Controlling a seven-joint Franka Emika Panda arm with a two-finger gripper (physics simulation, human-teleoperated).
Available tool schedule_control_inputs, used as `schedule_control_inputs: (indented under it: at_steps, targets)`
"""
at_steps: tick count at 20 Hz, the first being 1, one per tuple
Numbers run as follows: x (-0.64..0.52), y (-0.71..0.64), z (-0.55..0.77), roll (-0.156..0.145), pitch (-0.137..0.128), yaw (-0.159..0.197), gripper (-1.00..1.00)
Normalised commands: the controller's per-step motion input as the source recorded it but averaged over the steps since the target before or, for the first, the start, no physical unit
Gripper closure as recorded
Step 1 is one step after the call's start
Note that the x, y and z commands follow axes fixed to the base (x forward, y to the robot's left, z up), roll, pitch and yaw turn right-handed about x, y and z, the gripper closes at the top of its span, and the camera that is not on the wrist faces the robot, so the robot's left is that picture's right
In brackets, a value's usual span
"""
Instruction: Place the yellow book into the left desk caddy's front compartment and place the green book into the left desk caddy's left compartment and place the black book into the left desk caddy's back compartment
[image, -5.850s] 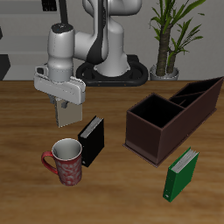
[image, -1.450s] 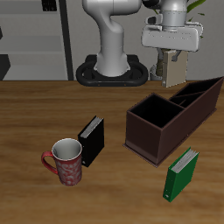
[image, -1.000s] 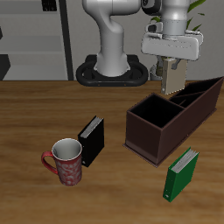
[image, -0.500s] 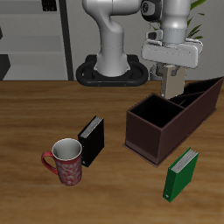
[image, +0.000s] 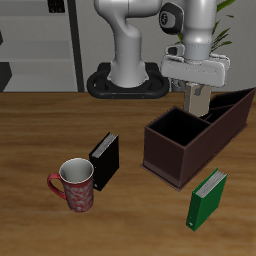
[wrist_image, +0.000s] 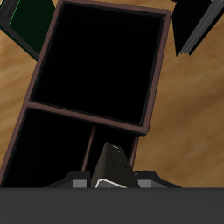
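Greyish-tan cover of the yellow book (image: 197, 99) pinched upright between the fingers of the gripper (image: 197, 86), hanging directly below it, over the left desk caddy (image: 178, 152). Seen from the wrist, book's edge (wrist_image: 114, 162) just above the narrow section to the right of the divider, with the large square section beyond; not yet lowered in, not yet released. Well away from the hand, toward the table's front, the green book (image: 207, 199) standing untouched. Farther off, black book (image: 105, 160) upright beside a red mug (image: 76, 185). No book placed so far; all three still to go.
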Motion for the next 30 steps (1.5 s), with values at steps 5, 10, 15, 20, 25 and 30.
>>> schedule_control_inputs:
  at_steps: [5, 10, 15, 20, 25, 30]
  targets:
    - [0.03, 0.03, -0.17, 0.012, 0.035, -0.003, 1.00]
    - [0.03, 0.08, -0.17, 0.017, 0.031, 0.009, 1.00]
    - [0.10, 0.02, -0.12, 0.010, 0.043, 0.000, 1.00]
    - [0.04, 0.01, -0.03, 0.017, 0.018, 0.008, -1.00]
    - [-0.04, -0.04, 0.11, 0.001, -0.022, 0.016, -1.00]
    - [0.01, -0.11, 0.19, 0.002, -0.034, 0.039, -1.00]
